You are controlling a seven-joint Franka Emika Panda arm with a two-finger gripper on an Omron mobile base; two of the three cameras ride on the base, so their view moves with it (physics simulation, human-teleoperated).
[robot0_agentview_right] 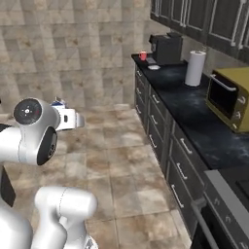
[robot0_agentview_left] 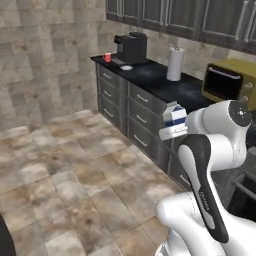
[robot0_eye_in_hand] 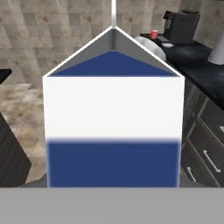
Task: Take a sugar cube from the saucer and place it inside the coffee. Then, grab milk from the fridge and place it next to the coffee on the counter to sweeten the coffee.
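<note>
One milk point(robot0_eye_in_hand: 113, 113) carton in gripper point(robot0_agentview_left: 172, 131); one coffee point(robot0_agentview_left: 107, 57).

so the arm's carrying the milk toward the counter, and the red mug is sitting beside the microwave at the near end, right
Not quite. The mug sits at the far end of the counter, beside the coffee machine, not by the microwave; the left base view shows it. The rest holds: the gripper carries the milk.
</note>
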